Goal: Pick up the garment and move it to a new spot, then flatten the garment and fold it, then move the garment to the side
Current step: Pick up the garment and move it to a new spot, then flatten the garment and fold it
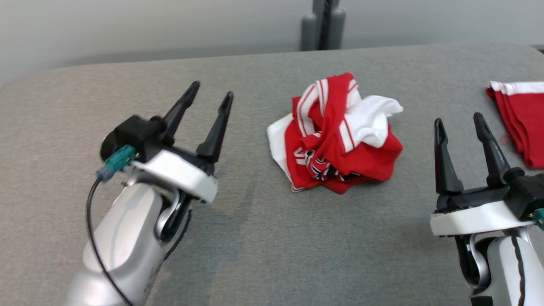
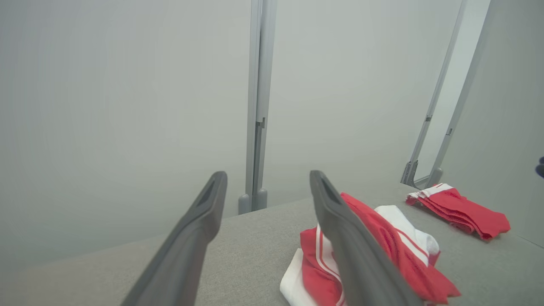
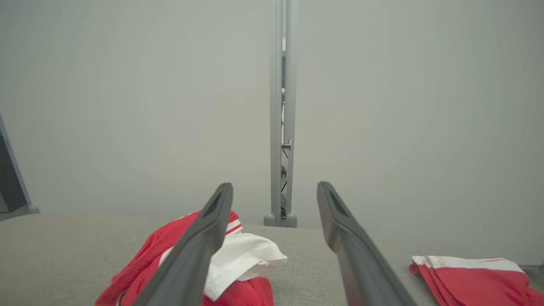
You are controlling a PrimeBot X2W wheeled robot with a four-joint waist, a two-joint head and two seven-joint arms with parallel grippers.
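Jaws both spread wide, empty — crumpled garment (image 1: pixel 335 136) between, folded red pile (image 1: pixel 519 121) cut off right

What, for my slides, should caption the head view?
Crumpled garment on table between left gripper and right gripper, jaws open; folded garment at right.

My left jaws and wrist show smeared with blur in the head view. The folded red-and-white cloth (image 1: pixel 516 123) runs off that view's right edge. On the crumpled garment (image 1: pixel 340 136), the dark print is bunched and unreadable. In the left wrist view my own finger (image 2: pixel 357 255) covers the garment's middle, and the bottom edge cuts it off.
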